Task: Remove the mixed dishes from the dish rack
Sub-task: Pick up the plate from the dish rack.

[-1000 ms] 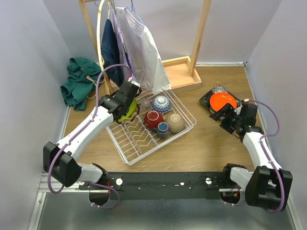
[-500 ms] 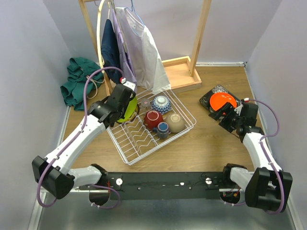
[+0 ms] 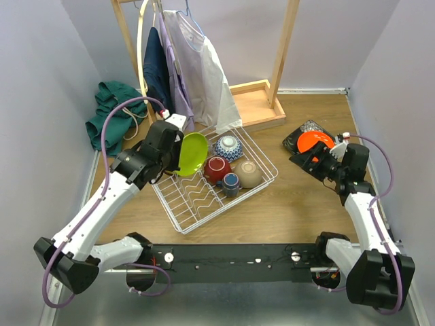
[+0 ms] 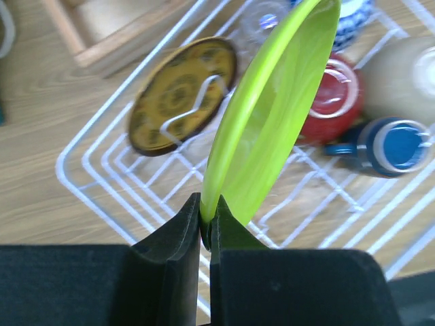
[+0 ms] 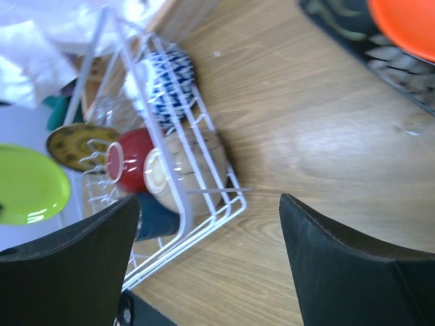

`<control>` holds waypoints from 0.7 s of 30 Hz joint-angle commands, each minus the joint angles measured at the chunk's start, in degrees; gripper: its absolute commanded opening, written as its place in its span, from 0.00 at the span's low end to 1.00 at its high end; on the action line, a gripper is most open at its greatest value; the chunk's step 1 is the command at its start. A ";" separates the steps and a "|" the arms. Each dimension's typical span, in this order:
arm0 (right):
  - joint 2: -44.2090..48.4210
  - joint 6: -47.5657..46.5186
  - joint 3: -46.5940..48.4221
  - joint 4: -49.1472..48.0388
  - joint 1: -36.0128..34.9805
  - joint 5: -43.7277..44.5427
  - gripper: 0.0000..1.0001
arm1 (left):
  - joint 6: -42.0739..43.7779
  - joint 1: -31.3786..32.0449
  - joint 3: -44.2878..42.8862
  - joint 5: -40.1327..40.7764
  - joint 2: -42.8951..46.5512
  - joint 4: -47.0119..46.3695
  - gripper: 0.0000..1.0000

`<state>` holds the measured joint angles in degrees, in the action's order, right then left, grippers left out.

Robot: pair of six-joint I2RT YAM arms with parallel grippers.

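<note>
While clamping the green plate [image 4: 272, 129] by its lower rim in the left gripper [image 4: 206, 217], holds it tilted over the rack's [image 3: 204, 212] left end, long axis rising away from the fingers. Sits higher than a second ago, seemingly clear of the slots. Leaves the right gripper [image 3: 318, 160] spread, empty, well apart by the orange plate [image 3: 316, 141].

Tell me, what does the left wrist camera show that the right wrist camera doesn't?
Only the left wrist: the left gripper pinching the green plate by its rim. Only the right wrist: the right gripper, open, and the orange plate on the black plate. Both: the dish rack, green plate, red bowl and blue cup.
</note>
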<state>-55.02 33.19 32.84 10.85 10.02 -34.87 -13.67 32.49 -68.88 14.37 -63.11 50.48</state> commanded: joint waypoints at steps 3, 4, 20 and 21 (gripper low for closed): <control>1.67 0.65 2.67 -6.89 -2.99 -10.91 0.90 | -12.84 0.20 4.27 -18.63 2.73 -9.25 0.00; 1.68 0.56 2.75 -7.33 -3.51 -11.44 0.90 | -14.09 0.20 5.15 -20.16 2.99 -12.13 0.00; -0.43 8.37 2.58 -19.19 -15.45 -12.86 0.88 | -31.85 3.19 13.78 -36.78 -2.36 -35.53 0.00; -1.22 8.47 2.75 -19.55 -16.34 -11.98 0.87 | -32.38 3.45 13.77 -36.96 -2.89 -35.97 0.00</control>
<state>-54.59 38.39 34.35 -3.01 -2.28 -47.29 -42.02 34.17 -54.59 -17.96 -64.10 21.89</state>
